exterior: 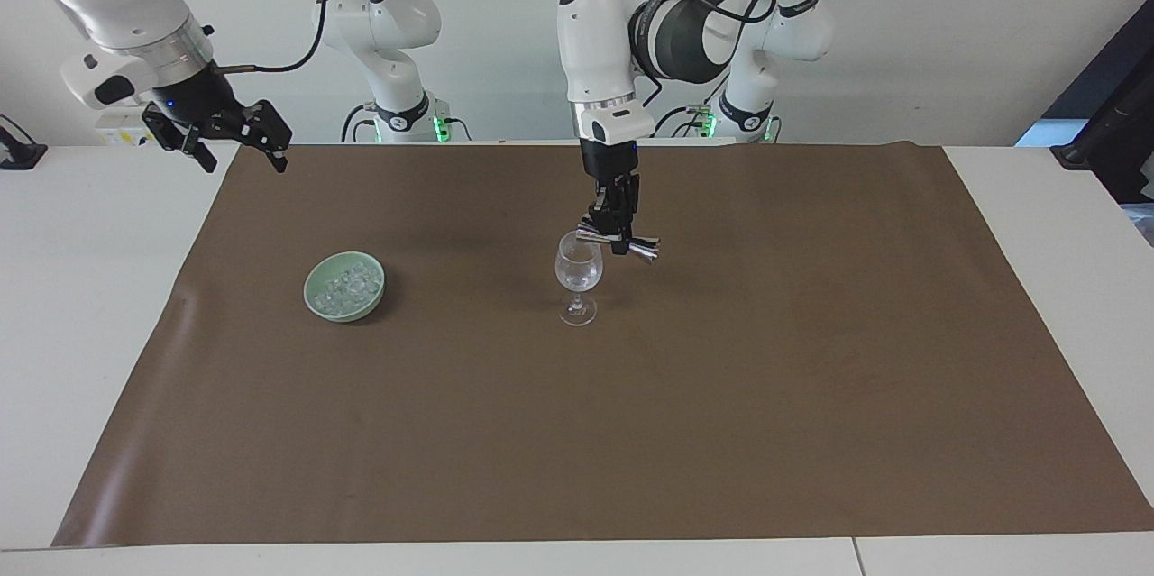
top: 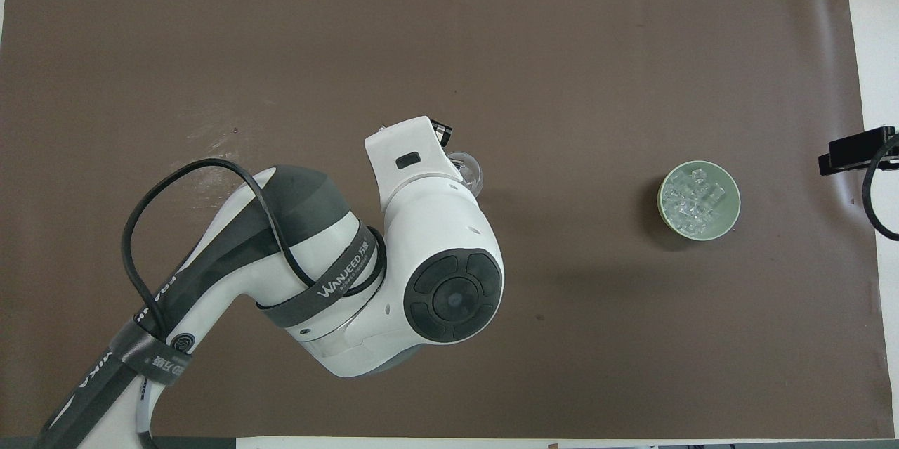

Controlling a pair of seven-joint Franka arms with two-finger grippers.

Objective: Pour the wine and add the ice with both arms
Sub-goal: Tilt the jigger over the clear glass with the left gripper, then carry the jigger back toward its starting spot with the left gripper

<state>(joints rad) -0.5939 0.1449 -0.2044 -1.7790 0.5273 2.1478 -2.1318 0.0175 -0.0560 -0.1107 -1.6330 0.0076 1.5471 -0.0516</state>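
Note:
A clear wine glass stands upright mid-table on the brown mat; in the overhead view only part of the wine glass shows past the left arm. My left gripper is shut on a silver double-ended jigger, which lies almost level with one end over the glass's rim. No wine shows; the glass looks clear. The ice lies in a pale green bowl toward the right arm's end. My right gripper hangs open and empty over the mat's side edge, waiting.
The brown mat covers most of the white table. The left arm's big white elbow hides the left gripper and the jigger from above. Just the right gripper's black tip shows at the overhead view's edge.

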